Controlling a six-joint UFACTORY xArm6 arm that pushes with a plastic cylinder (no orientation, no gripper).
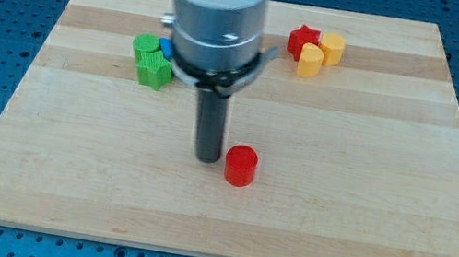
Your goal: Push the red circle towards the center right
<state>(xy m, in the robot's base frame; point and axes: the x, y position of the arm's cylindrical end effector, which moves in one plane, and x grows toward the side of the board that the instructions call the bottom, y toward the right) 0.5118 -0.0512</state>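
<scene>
Fingers are none on this arm: it ends in a dark rod, so nothing is spread or pinched. My tip (208, 159) stands on the bench (364, 216) just at the view's left of the red circle (240, 165), close enough that contact cannot be told. Toward the view's top right sit a red star (301, 40) and two yellow blocks (311, 61) (332, 48), bunched together. At the upper left two green blocks (153, 69) (144, 45) touch, with a blue block (166, 47) partly hidden behind the arm.
</scene>
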